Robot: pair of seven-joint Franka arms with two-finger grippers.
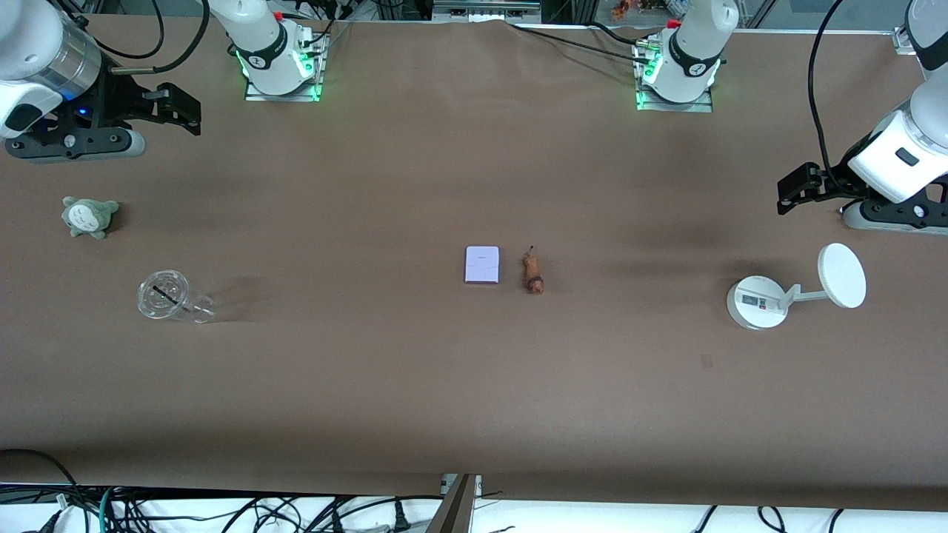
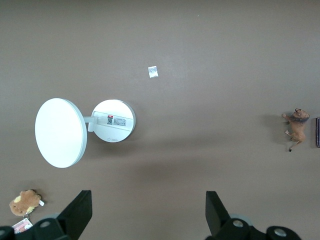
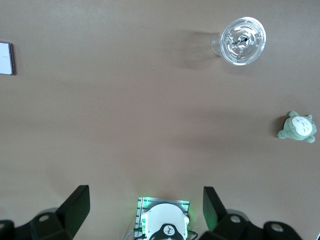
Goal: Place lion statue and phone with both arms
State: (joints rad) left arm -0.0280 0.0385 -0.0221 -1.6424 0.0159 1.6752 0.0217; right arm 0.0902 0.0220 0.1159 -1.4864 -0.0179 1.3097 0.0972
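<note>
The phone (image 1: 482,265), a flat pale lavender rectangle, lies at the table's middle. The lion statue (image 1: 532,272), small and orange-brown, lies right beside it toward the left arm's end. My left gripper (image 1: 791,194) is open and empty, high over the table's left-arm end, above the white stand. In the left wrist view the left gripper (image 2: 148,212) is open over bare table; the lion statue (image 2: 296,128) and the phone's edge (image 2: 317,132) show at the rim. My right gripper (image 1: 189,111) is open and empty over the right-arm end. In the right wrist view the right gripper (image 3: 146,212) is open; the phone (image 3: 6,58) shows far off.
A white round stand with a small printed label and its disc (image 1: 842,275) stand at the left arm's end. A clear lidded cup (image 1: 167,297) and a grey-green plush (image 1: 89,216) are at the right arm's end. A brown plush (image 2: 25,202) shows in the left wrist view.
</note>
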